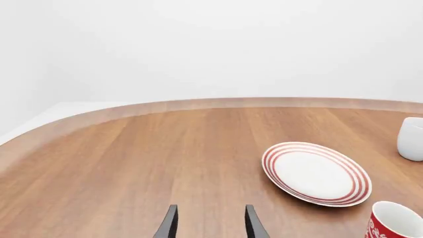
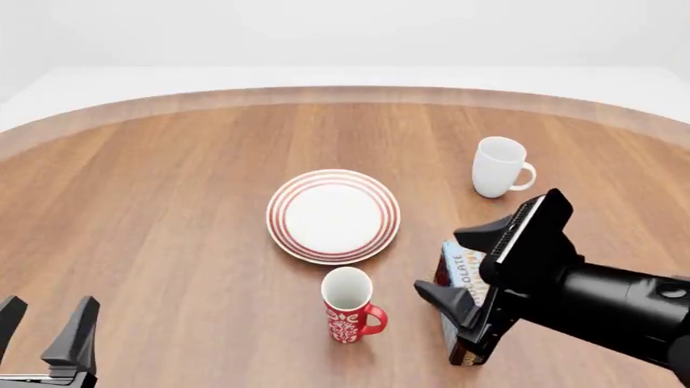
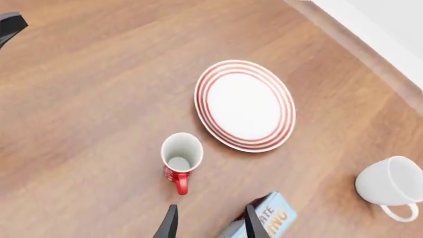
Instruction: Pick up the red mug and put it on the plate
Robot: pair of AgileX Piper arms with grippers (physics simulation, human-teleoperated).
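Wood-grain table [image 2: 161, 242] with a curved far edge carries everything. Left of the plate [image 2: 333, 216] and nearer the camera, the left gripper [image 2: 44, 333] waits with fingers spread, holding nothing. Just in front of the plate stands the red mug [image 2: 350, 305], upright, handle toward the right arm. Right of it, the right gripper [image 2: 496, 279] hovers spread above a blue box [image 2: 461, 275]; it should probably descend beside the mug's handle, avoiding that box. Farther right sits a white mug [image 2: 498, 166].
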